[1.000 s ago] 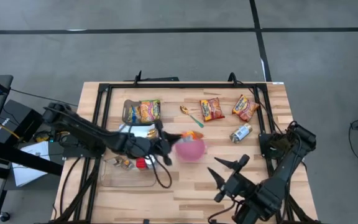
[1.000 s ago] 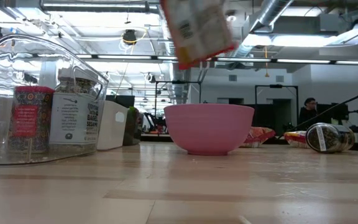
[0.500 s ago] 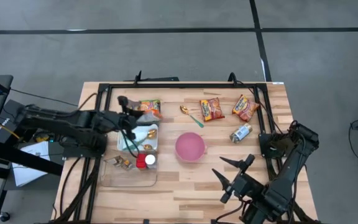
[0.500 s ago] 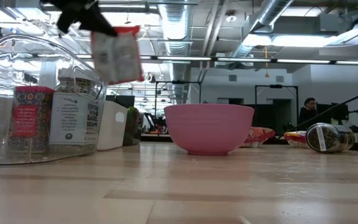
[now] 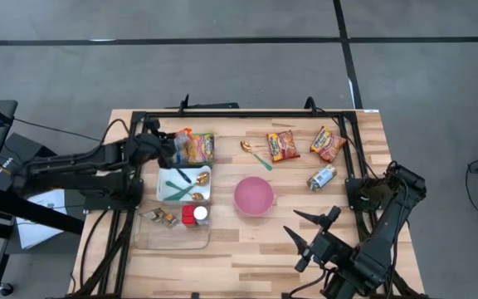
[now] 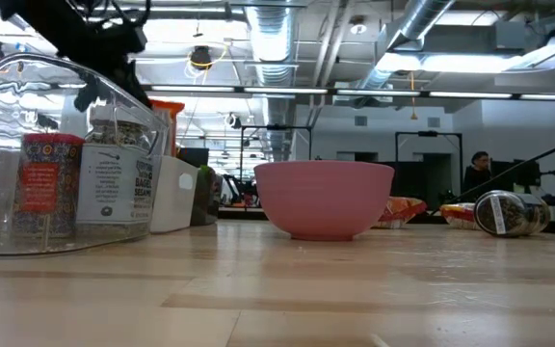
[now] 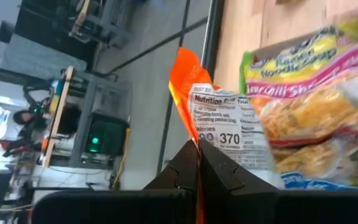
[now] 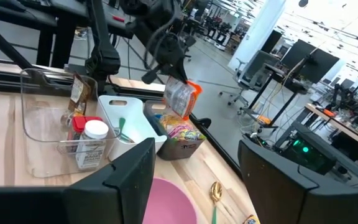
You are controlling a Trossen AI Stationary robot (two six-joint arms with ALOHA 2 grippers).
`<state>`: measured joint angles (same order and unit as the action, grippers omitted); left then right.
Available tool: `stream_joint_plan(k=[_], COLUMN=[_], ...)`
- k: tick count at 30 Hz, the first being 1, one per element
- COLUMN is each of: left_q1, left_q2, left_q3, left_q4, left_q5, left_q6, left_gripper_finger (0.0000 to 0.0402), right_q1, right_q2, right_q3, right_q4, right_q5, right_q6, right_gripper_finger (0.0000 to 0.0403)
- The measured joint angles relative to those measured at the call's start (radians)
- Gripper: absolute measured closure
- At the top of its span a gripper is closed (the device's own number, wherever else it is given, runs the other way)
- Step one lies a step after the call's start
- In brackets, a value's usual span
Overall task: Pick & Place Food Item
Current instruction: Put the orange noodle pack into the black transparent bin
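Note:
My left gripper (image 5: 171, 147) is shut on a small food packet with an orange edge (image 8: 180, 95). It holds the packet over the far-left bin (image 5: 191, 149), which holds a yellow noodle packet (image 7: 316, 93). The packet also shows behind the clear container in the low view (image 6: 167, 120). The pink bowl (image 5: 254, 196) stands mid-table, empty as far as I can see. My right gripper (image 5: 309, 233) waits open near the table's near right edge, touching nothing. My left gripper pinches the packet's orange sealed edge (image 7: 188, 127) between its two shut fingers. The fingers slant down from above. The packet hangs below them (image 8: 180, 96), over the noodle packet in the bin; whether its lower end touches that packet I cannot tell.
A white tray (image 5: 169, 176) with utensils and a clear container (image 5: 153, 237) with spice jars sit at the near left. Two noodle packets (image 5: 282, 146) (image 5: 327, 143), a jar (image 5: 321, 177) and a gold spoon (image 5: 246, 147) lie at the far right.
My left gripper has carried the packet from above the pink bowl toward the table's left and far edge, over the white tray, and now holds it lower over the far-left bin. It has stayed shut on the packet.

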<state>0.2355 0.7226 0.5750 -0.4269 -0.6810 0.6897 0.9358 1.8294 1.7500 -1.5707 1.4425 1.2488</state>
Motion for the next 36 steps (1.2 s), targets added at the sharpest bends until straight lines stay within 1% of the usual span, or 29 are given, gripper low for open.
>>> stream_joint_plan(k=[5, 7, 10, 16, 20, 26, 31, 36], left_q1=[0.129, 0.148, 0.145, 0.145, 0.145, 0.143, 0.125, 0.112], left_q2=[0.000, 0.000, 0.001, 0.007, 0.007, 0.008, 0.007, 0.007], left_q3=[-0.022, -0.022, -0.022, -0.023, -0.023, -0.023, -0.023, -0.023], left_q4=[0.044, 0.026, -0.009, -0.118, -0.193, -0.231, -0.256, -0.279], left_q5=[0.140, 0.202, 0.276, 0.328, 0.387, 0.456, 0.473, 0.476], left_q6=[0.067, 0.064, 0.057, 0.000, -0.053, -0.118, -0.150, -0.176], left_gripper_finger=[0.0401, 0.0401, 0.0401, 0.0401, 0.0397, 0.0393, 0.0376, 0.0342], right_q1=[0.000, 0.000, 0.000, 0.000, 0.000, -0.001, -0.001, -0.001], right_q2=[0.000, 0.000, 0.000, 0.000, 0.000, 0.000, 0.000, 0.000], right_q3=[0.000, 0.000, 0.000, 0.000, 0.000, 0.000, 0.000, 0.000], right_q4=[0.000, 0.000, 0.000, 0.000, 0.000, 0.000, 0.000, 0.000], right_q5=[-0.001, -0.005, -0.005, -0.010, -0.019, -0.021, -0.025, -0.029], right_q6=[-0.002, -0.003, -0.002, -0.002, -0.002, -0.002, -0.002, -0.002], right_gripper_finger=[0.0179, 0.0179, 0.0179, 0.0179, 0.0179, 0.0179, 0.0179, 0.0179])
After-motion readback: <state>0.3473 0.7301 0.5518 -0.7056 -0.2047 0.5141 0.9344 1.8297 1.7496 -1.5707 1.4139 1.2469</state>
